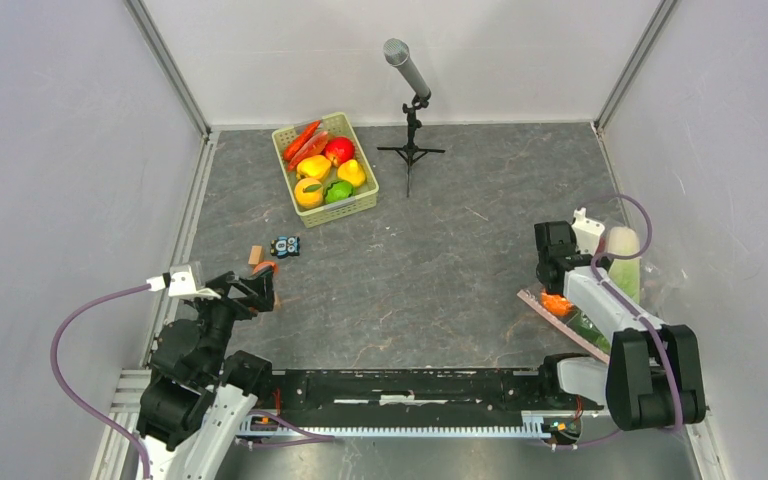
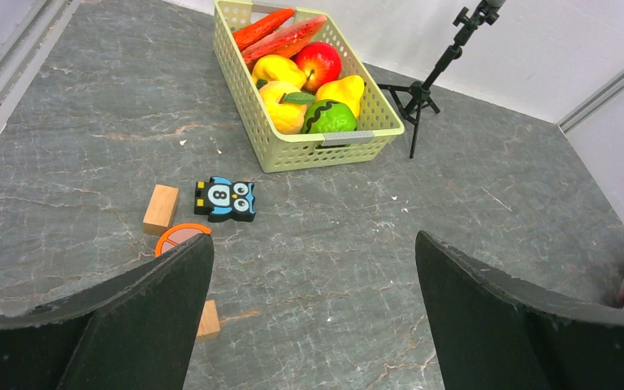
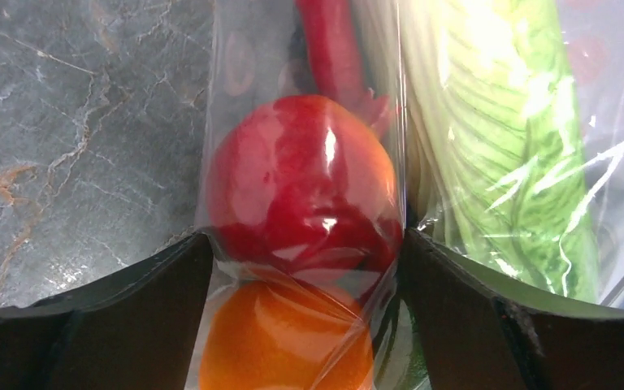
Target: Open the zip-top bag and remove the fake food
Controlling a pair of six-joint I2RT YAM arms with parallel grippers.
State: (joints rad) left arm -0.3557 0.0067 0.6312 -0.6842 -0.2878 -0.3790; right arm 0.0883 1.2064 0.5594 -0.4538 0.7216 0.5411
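Note:
The zip-top bag (image 1: 650, 290) lies at the right edge of the table, its pink zip strip (image 1: 565, 322) toward the front. Through the clear plastic (image 3: 227, 73) I see the fake food: a red piece (image 3: 301, 179), an orange (image 3: 284, 341) and the long white-and-green cabbage (image 3: 504, 138), which also shows from above (image 1: 624, 262). My right gripper (image 3: 309, 236) is open wide, its fingers standing on either side of the bagged red piece and orange and touching the plastic. My left gripper (image 2: 313, 238) is open and empty above the orange disc and wooden blocks at the left (image 1: 260, 285).
A green lattice basket (image 1: 364, 200) of toy produce stands at the back. A microphone on a tripod (image 1: 410, 150) is right of it. An owl toy (image 2: 226, 199), wooden blocks (image 2: 161, 208) and an orange disc (image 2: 177, 237) lie near my left gripper. Walls enclose the table.

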